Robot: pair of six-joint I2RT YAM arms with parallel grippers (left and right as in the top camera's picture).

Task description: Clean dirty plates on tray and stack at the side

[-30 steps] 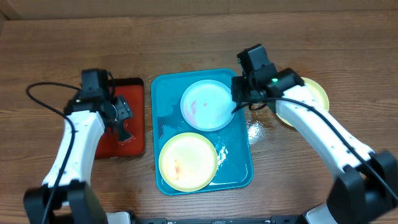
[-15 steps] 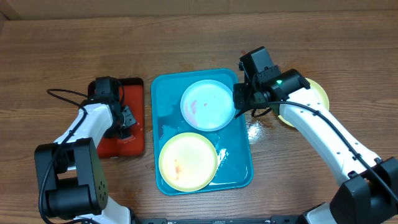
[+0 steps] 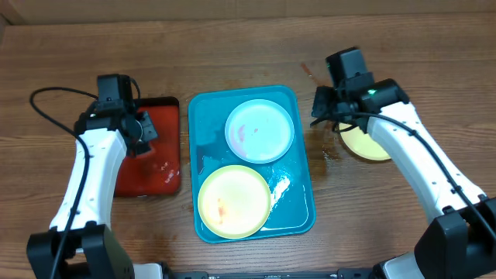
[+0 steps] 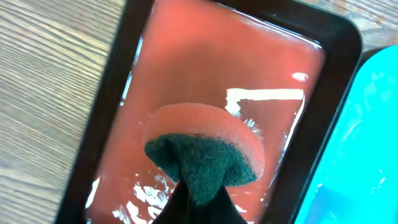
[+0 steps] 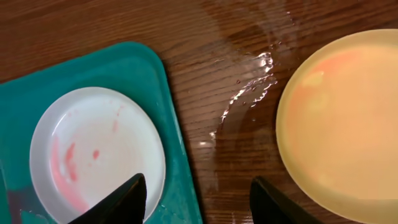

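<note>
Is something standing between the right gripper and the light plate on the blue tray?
Nothing visible does. The open right gripper hangs beside the tray; only its rim lies before the light plate.

The tray is turquoise; the pale teal plate has reddish smears; the sponge is orange and dark green

1. The large tray sits centrally on the worktop.
2. Inside it, the far plate lies behind the near plate.
3. The third plate lies on the worktop, right of the large tray.
4. The small tray lies just left, a sponge above it.
</note>
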